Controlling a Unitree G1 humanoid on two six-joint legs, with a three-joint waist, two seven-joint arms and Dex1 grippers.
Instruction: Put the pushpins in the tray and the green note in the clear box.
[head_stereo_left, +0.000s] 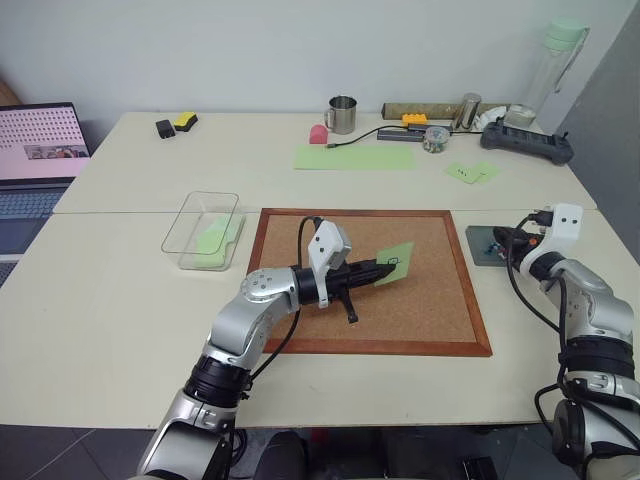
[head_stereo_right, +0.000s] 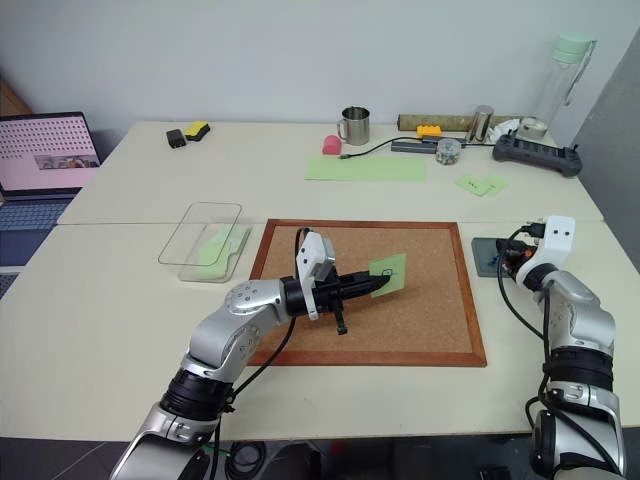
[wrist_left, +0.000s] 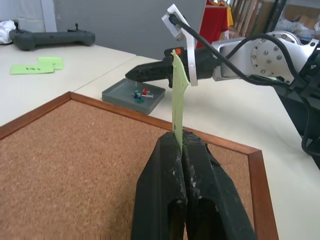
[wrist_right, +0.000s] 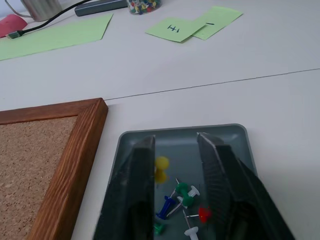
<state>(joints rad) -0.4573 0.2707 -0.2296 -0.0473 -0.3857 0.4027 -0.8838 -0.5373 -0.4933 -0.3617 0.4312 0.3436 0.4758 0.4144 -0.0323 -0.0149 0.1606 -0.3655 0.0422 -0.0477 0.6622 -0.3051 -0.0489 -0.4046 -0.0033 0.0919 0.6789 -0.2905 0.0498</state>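
okay, my right gripper (wrist_right: 175, 150) hangs parted over the tray (wrist_right: 227, 132), pushpins (wrist_right: 182, 200) beneath; my left gripper (wrist_left: 181, 145) pinches the green note (wrist_left: 178, 90); next, keep it over the cork board.

A: What can't we read?
B: Pushpins (head_stereo_left: 492, 243) in the tray (head_stereo_left: 480, 245) are specks in the head views, right gripper (head_stereo_left: 512, 238) covers part of them. Mark on the note (head_stereo_left: 396, 264) too small to make out.
A: Wrist views?
B: Note is edge-on in the left one, face hidden. Right one cuts off the tray's near edge.
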